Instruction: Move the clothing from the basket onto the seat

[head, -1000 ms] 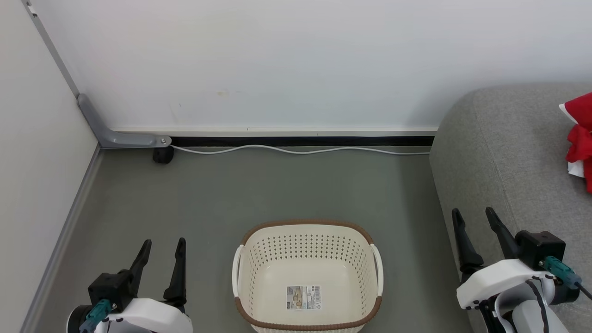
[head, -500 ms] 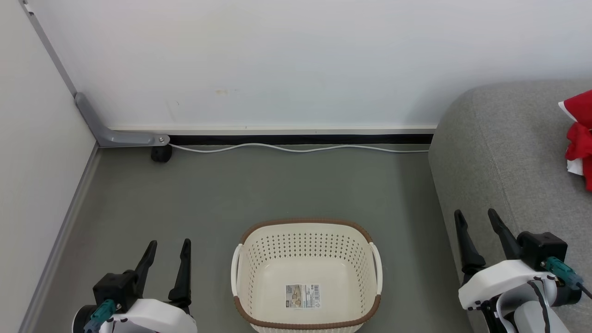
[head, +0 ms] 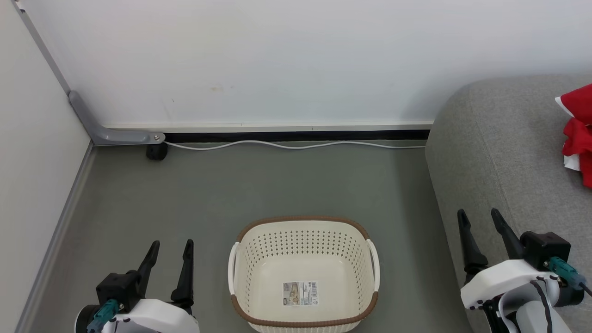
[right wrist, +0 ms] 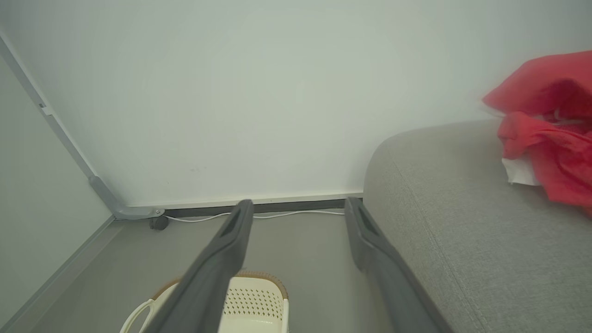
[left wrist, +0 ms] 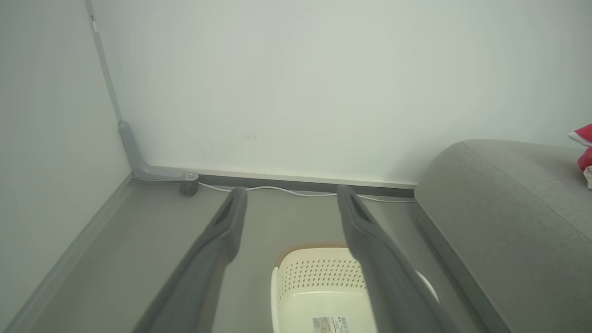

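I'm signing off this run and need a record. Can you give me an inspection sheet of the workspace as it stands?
Surface: grey floor, bare around the basket.
Job's things: basket stands on the floor with no clothing in it and a sticker on its bottom; red clothing is heaped on the grey seat.
Clutter: nothing seen.
Grippers: left gripper and right gripper are both open, holding nothing, one on each side of the basket.
Cables: white cable lies along the foot of the wall.
Surroundings: white wall; grey bracket in the corner.

Barcode sticker (head: 300,293) on basket (head: 300,244) floor — print illegible
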Motion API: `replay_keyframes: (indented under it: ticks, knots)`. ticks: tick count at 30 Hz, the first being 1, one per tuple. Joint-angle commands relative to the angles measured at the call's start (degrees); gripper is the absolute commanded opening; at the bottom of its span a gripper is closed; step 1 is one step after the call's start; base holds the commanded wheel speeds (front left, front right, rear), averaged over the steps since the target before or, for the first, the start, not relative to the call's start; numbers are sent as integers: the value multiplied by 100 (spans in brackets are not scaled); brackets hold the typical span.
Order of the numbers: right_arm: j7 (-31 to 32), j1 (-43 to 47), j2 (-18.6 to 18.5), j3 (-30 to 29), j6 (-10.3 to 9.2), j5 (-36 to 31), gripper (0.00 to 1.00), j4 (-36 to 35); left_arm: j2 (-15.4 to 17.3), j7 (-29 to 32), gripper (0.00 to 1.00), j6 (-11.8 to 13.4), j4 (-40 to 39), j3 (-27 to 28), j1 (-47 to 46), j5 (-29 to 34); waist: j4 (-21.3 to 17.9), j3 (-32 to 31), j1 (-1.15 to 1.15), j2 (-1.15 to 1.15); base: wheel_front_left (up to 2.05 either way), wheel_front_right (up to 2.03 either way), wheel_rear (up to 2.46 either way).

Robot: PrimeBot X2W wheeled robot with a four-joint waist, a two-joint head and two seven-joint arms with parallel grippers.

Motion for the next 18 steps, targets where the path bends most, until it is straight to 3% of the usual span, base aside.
replay_keyframes:
  ticks: [1,9,10,18]
  knots:
    - [-60,-132,-1,100,18,-68,100,-125,50,-35,100,36,-117,146,-188,-36,-9,6,0,0,0,0,0]
    - [-60,-123,29,50,18,-99,100,-138,50,-35,100,2,-129,62,-196,-114,-55,41,0,0,0,0,0]
    - [0,0,34,-49,0,-53,0,2,0,0,0,-2,1,-103,-1,-95,-56,42,0,0,0,0,0]
    - [125,168,112,-78,1,236,0,152,-40,108,0,-7,208,-49,82,-384,-57,34,7,0,0,0,0]
